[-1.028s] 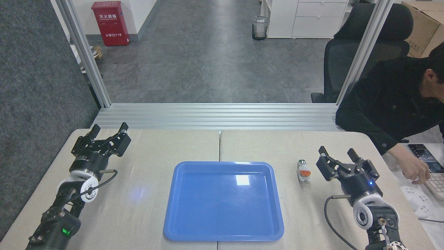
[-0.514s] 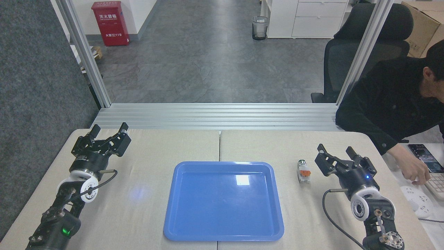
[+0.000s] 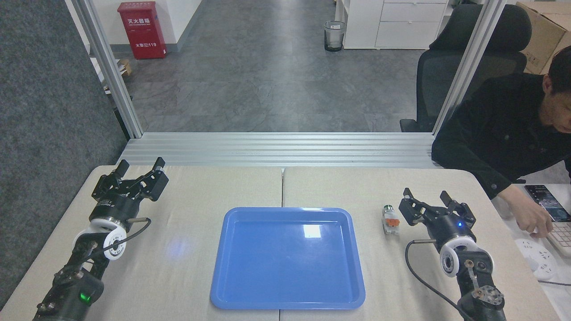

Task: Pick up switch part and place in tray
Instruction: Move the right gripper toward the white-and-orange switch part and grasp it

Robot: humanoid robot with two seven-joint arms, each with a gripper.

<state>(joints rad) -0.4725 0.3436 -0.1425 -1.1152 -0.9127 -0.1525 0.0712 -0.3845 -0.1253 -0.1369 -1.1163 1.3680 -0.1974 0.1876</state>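
The small white-and-orange plastic switch part is lying right of the large blue plastic tray (both on the beige table).

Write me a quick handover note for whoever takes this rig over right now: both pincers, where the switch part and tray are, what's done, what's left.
Left pincer: open, empty, parked over the table's far left, away from the work.
Right pincer: open, empty, just right of the switch part, not gripping it.
Switch part: lying on the table, right of the tray, outside it.
Tray: centred, nothing in it.
Done: nothing placed yet; only the approach is underway.
Left: close on the part, lift it, carry it left, set it in the tray.
A person's hand is at the table's right edge.
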